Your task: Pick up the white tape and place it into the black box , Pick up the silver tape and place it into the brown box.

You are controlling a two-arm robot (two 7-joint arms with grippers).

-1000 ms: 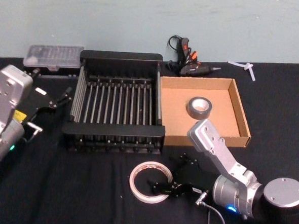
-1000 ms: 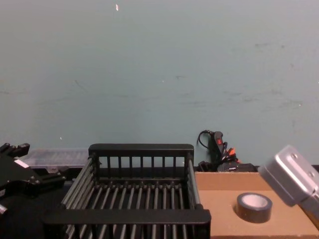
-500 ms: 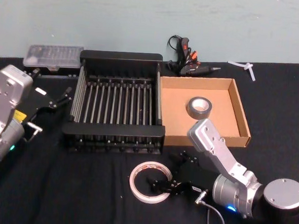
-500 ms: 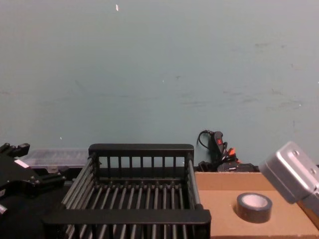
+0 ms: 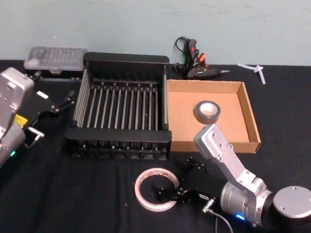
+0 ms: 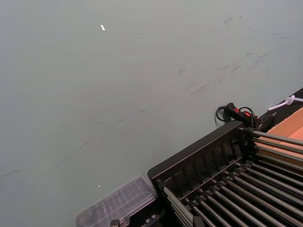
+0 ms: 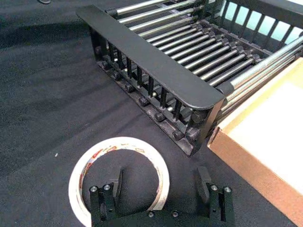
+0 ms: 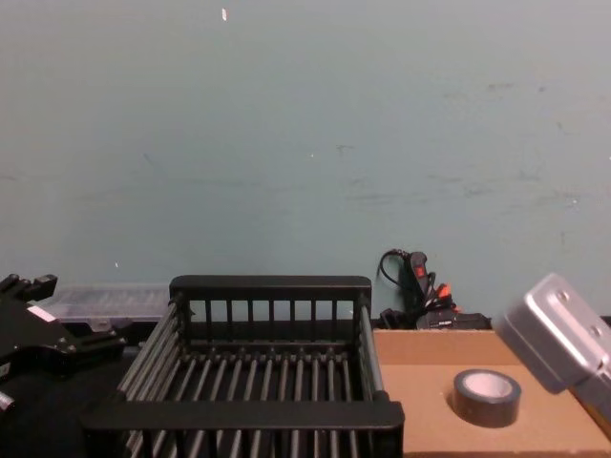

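Note:
The white tape [image 5: 139,188] lies flat on the black cloth in front of the black box [image 5: 126,58]. My right gripper [image 5: 175,179] is low over it and open; in the right wrist view one finger stands inside the white tape [image 7: 120,142] ring and the other outside its right side. The silver tape [image 5: 207,112] sits inside the brown box [image 5: 182,118], to the right of the black box. In the chest view the silver tape [image 8: 487,396] rests on the brown box [image 8: 430,405] floor. My left gripper [image 5: 58,105] is parked left of the black box.
A black glue gun [image 5: 193,60] with its cable lies behind the brown box. A clear plastic case [image 5: 56,57] sits at the back left, and a small white plastic piece [image 5: 253,69] at the back right. A pale wall stands right behind the table.
My right arm has stayed still over the white tape. Both tapes, both boxes and the left arm stay where they were.

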